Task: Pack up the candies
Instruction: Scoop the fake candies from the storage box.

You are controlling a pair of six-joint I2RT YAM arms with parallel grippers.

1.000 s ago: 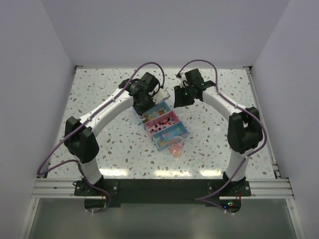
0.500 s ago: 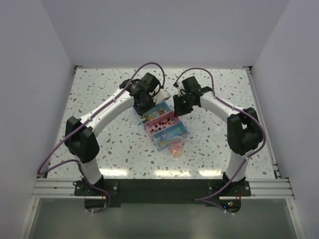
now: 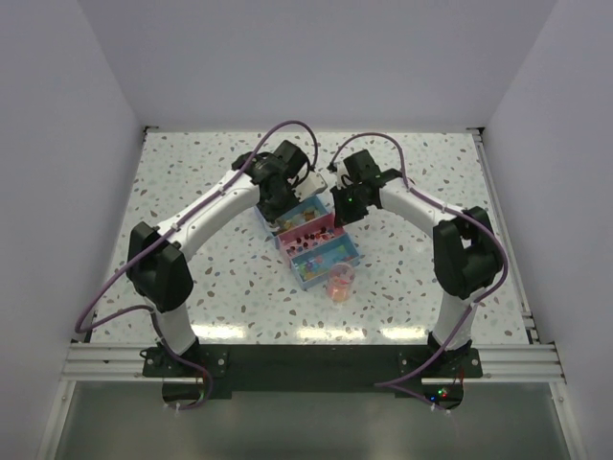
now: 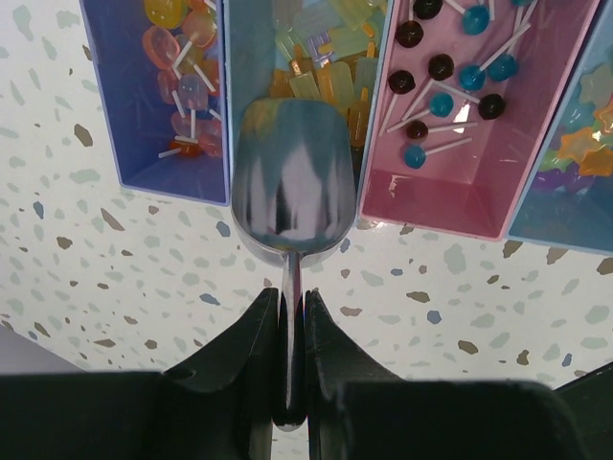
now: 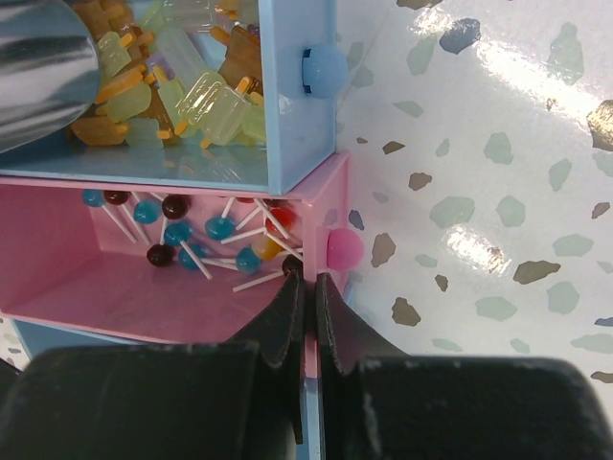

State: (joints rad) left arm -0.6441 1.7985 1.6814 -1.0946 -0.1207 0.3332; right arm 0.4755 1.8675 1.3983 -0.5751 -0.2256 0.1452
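Change since the earlier frame: in the top view the right gripper (image 3: pixel 347 199) is brought in from 1 o'clock of the tray row onto its far end; the left arm is hardly shifted.

1. Left gripper (image 4: pixel 290 311): clamped tight on the thin handle of a metal scoop (image 4: pixel 287 182). The scoop bowl is empty, with its mouth at 12 o'clock over the near wall of the light-blue tray (image 5: pixel 305 134).
2. Candies (image 4: pixel 330 81): pale yellow and green popsicle shapes, heaped in the light-blue tray just past the scoop lip.
3. Right gripper: pinched narrow on the end wall of the pink tray (image 5: pixel 144 307), beside its pink knob (image 5: pixel 343 247), apparently as a brace.

Step in hand, as judged: a later scoop. The bowl is best tipped down and pushed low under the heap, then levelled before lifting so that nothing is spilled.

Surroundings: a lavender tray (image 4: pixel 168 182) at 9 o'clock of the scoop, with orange and yellow sweets; lollipops (image 4: pixel 441 101) in the pink tray at 3 o'clock; a blue tray (image 4: pixel 546 216) beyond. In the top view a clear cup (image 3: pixel 340 282) is set on the table (image 4: pixel 115 278) at 5 o'clock of the row, with two trays between it and the scoop. The tray walls on either side leave the scoop little room.
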